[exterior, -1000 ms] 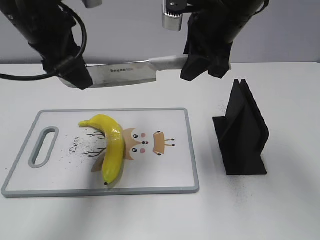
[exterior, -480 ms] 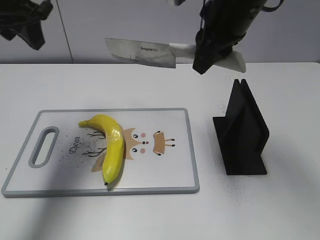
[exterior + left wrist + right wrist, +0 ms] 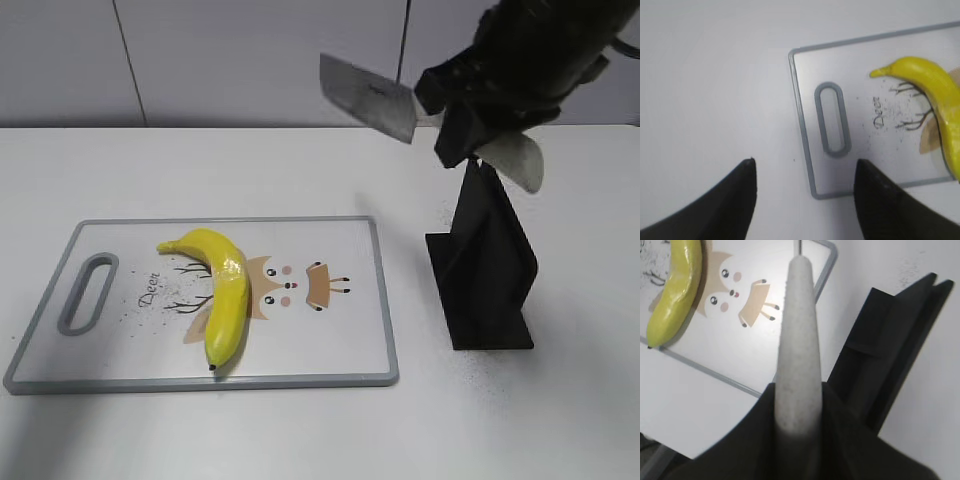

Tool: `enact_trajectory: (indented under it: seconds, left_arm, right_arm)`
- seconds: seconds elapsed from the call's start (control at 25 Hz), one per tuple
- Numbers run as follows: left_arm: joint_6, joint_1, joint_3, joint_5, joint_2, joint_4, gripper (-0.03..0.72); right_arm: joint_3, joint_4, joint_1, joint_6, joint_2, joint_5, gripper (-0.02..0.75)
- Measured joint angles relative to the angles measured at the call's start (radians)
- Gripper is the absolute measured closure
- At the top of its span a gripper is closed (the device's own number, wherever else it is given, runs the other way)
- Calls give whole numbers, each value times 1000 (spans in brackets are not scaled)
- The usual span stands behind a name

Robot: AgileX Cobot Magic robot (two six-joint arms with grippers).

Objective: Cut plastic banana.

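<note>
- The plastic banana (image 3: pixel 220 296) lies on the cutting board (image 3: pixel 340 350), about at the middle.
- The knife stand (image 3: pixel 487 262) stands right of the board, apart from it.

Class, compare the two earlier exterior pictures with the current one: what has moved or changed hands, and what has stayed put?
The knife swung right and tilted, still held by the right gripper above the black stand. The left arm moved out of the exterior view; its gripper is open. The plastic banana and cutting board stayed put.

Right end effector (image 3: pixel 470 125) raised, clamped; left end effector (image 3: pixel 802 192) spread.
</note>
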Motion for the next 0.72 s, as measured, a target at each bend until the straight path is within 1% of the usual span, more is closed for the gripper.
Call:
enact_trajectory:
  seconds: [0.12, 0.2, 0.28, 0.48, 0.72]
  left_arm:
    - [-1, 0, 135, 1, -126, 15, 95]
    - [-1, 0, 230, 1, -207, 20, 95]
    - [-1, 0, 314, 1, -295, 20, 95]
    - [-1, 0, 525, -44, -495, 19, 95]
    - [-1, 0, 751, -121, -760, 19, 95]
  right_arm:
    - [130, -58, -1, 143, -127, -96, 578]
    - [194, -114, -13, 232, -189, -118, 578]
    - [235, -137, -43, 286, -237, -123, 578]
    - [300, -151, -117, 330, -284, -122, 578]
    - [367, -130, -133, 346, -284, -136, 578]
